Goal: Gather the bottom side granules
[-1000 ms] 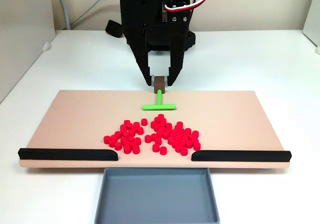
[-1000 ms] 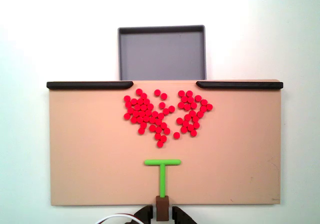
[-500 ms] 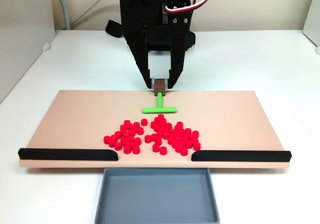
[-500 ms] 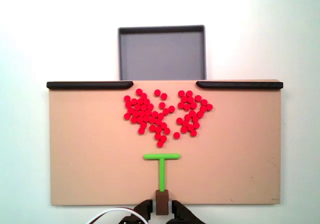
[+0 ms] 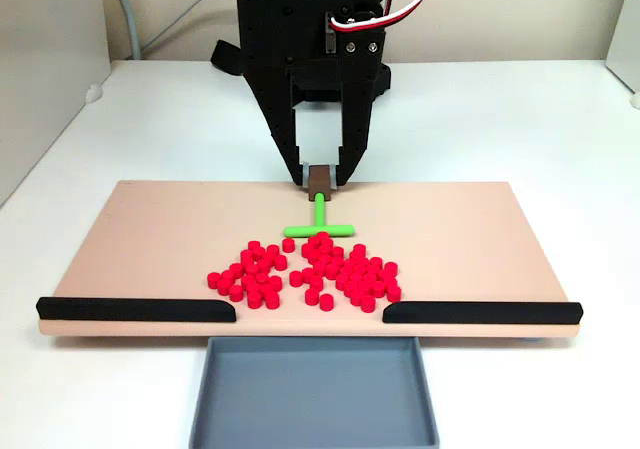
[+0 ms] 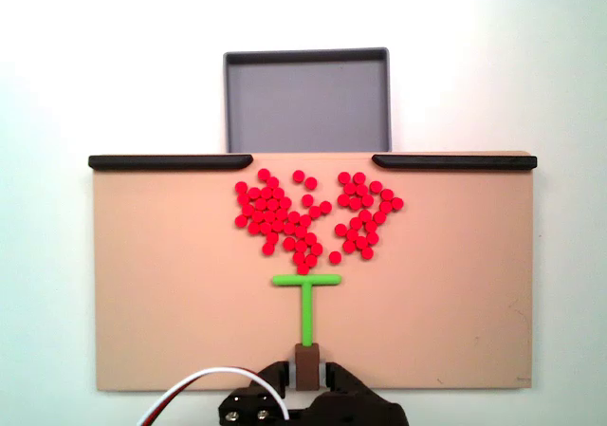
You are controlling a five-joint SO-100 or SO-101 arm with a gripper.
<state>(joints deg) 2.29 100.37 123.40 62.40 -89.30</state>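
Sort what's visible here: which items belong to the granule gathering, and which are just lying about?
In use:
- small red cylindrical plastic granules
- green T-shaped pusher tool
- black two-finger gripper, shut on the tool's brown block
- tan flat board

Lying about:
- grey rectangular tray
- two black edge rails

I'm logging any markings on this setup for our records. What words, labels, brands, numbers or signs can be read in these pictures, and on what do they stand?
None can be read in both fixed views.
The board, the tray, the two black rails, the granules, the green pusher and the tool bear no visible text, label or number.
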